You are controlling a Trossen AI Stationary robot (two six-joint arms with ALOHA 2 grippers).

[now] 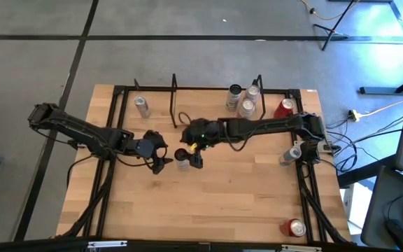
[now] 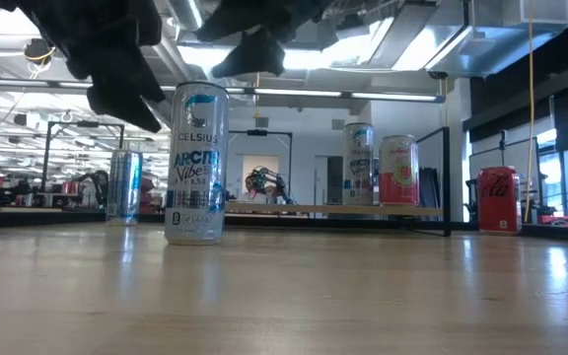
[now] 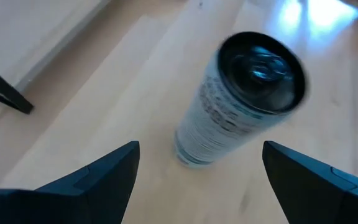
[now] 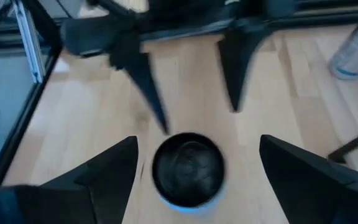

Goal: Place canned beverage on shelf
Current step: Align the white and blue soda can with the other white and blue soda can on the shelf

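Observation:
A tall white-and-blue Celsius can point(image 2: 197, 163) stands upright on its base mid-table; it also shows in the high view point(image 1: 182, 160). My left gripper point(image 1: 161, 159) is open just left of it and its fingertips are a little below the can's top; the can point(image 3: 241, 99) shows ahead of its fingers. My right gripper point(image 1: 191, 155) is open above the can, whose dark top point(image 4: 188, 168) shows between its fingers. Neither touches it. The shelf point(image 2: 363, 209), a low plank between black wire end frames point(image 1: 174, 91), stands at the far edge and holds a few cans point(image 1: 247, 103).
A silver can point(image 1: 142, 105) stands far left and a red can point(image 1: 285, 107) far right, beside the shelf. Another can point(image 1: 290, 155) stands at the right edge and a red can point(image 1: 296, 227) at the near right corner. Black rails point(image 1: 117, 91) frame the table.

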